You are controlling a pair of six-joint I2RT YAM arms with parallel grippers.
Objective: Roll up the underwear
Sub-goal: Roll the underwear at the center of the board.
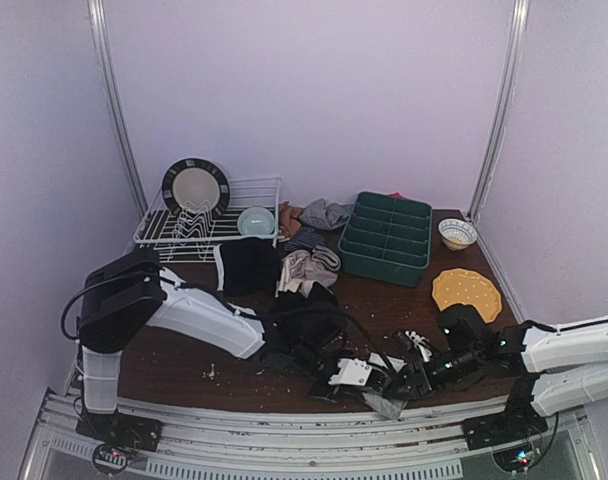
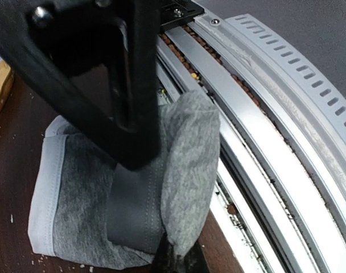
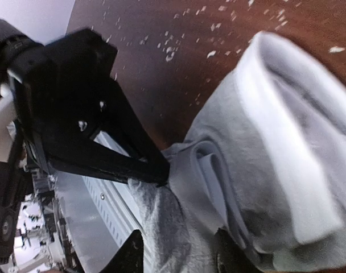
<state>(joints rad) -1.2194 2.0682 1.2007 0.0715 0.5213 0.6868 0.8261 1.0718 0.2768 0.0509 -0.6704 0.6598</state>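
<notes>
Top external: grey underwear (image 1: pixel 385 405) barely visible.

The top view has soft, even light with a violet tint on the walls (image 1: pixel 314 90). The dark table (image 1: pixel 384 300) takes little of it, and black parts at the front melt together. In the left wrist view the near finger (image 2: pixel 104 85) is blurred and the grey underwear (image 2: pixel 184 159) is sharp. The right wrist view shows that cloth washed out and soft.

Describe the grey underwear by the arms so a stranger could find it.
Start at the near edge of the brown table, by the metal rail. The grey underwear lies folded there, right of centre. It lies alone; the other clothes are heaped at the back.
</notes>
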